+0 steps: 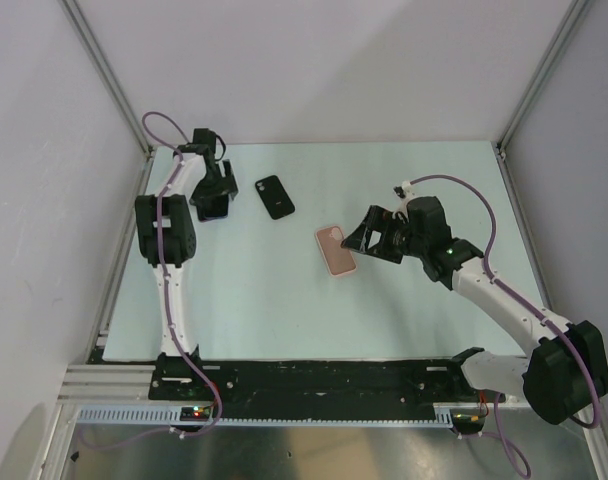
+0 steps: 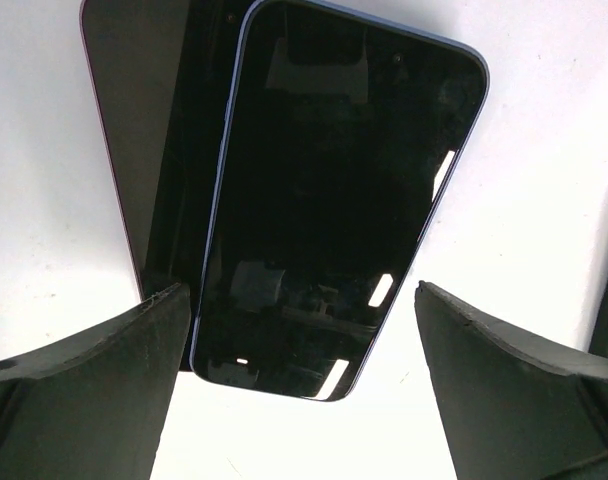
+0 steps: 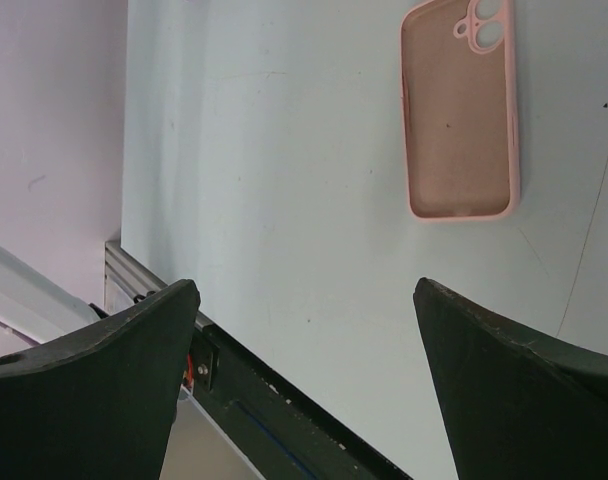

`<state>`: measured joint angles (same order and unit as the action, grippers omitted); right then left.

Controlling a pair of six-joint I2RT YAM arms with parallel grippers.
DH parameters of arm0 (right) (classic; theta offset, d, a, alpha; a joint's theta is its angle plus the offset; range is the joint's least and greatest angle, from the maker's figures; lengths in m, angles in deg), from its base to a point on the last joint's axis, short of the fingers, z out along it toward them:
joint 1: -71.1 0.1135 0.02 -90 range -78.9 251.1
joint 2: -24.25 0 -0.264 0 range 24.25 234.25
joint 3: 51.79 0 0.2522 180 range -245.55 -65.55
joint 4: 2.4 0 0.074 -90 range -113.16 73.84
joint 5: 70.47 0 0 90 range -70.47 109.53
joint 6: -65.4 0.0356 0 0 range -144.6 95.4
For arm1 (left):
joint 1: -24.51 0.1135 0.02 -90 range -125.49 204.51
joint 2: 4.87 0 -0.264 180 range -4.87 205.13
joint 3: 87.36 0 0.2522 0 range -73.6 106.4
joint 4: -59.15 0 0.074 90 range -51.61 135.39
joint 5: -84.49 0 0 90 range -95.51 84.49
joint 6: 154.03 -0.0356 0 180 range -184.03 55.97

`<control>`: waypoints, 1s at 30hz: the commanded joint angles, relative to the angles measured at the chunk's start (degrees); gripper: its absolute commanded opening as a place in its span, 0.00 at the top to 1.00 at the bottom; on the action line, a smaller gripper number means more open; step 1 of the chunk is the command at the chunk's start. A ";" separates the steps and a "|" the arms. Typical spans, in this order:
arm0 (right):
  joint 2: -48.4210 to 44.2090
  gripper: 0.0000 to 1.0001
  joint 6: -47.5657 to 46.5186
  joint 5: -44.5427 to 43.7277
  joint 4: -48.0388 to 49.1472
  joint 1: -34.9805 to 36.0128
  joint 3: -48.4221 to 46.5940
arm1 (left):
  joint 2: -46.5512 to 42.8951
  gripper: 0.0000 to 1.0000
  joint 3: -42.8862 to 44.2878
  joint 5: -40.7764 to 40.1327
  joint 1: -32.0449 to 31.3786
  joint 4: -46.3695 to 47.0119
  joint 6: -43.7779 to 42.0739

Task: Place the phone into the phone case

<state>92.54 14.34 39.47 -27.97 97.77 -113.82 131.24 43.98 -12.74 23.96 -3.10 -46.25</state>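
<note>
- Top view: the pink case [image 1: 336,250] lies flat around the middle of the table [image 1: 284,310], soft salmon colour, open side up, with a camera hole at its far-right corner. Its long axis runs near-to-far, the far end leaning a bit left.
- The right gripper [image 1: 362,238] sits just to the case's right with its jaws spread and nothing in them.
- The left gripper [image 1: 212,205] is way over at the far-left corner. The phone is mostly hidden under it here, so I can't tell much about it from this angle.
- A black phone-shaped thing [image 1: 274,197] lies between the two grippers, apart from the pink case.
- Left wrist view: the phone [image 2: 339,200] is screen up, with glossy black glass showing light reflections, a pale lavender rim and rounded corners.
- Its long axis runs up and down the frame, with the top end tipped a little right. It lies partly over a second dark slab [image 2: 154,130] with a purplish edge.
- The left gripper [image 2: 302,290] is wide open, its fingers [image 2: 104,380] on either side of the phone's lower end, not squeezing it.
- Right wrist view: the pink case [image 3: 461,110] is at the upper right. It shows a matte inside and a raised lip, and the camera cutout is at the top of the frame, with the long axis vertical.
- The right gripper [image 3: 304,290] is spread wide, well short of the case and holding nothing.
</note>
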 commanded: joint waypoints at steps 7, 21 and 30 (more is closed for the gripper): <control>-0.72 0.06 -0.54 1.13 0.80 0.55 -2.35 | 1.54 0.12 2.57 2.30 0.38 -2.75 2.74; 1.89 0.07 -1.54 0.40 0.40 0.66 -2.27 | -2.26 0.39 0.95 4.14 -1.28 -2.75 6.37; 3.62 0.07 -2.00 -0.62 0.59 1.94 -2.24 | -6.73 0.48 -6.58 2.47 -4.28 -2.37 8.99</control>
<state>95.49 13.83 39.88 -28.28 98.78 -113.82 128.92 40.46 -11.31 21.92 -4.78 -40.04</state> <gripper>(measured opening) 0.933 0.749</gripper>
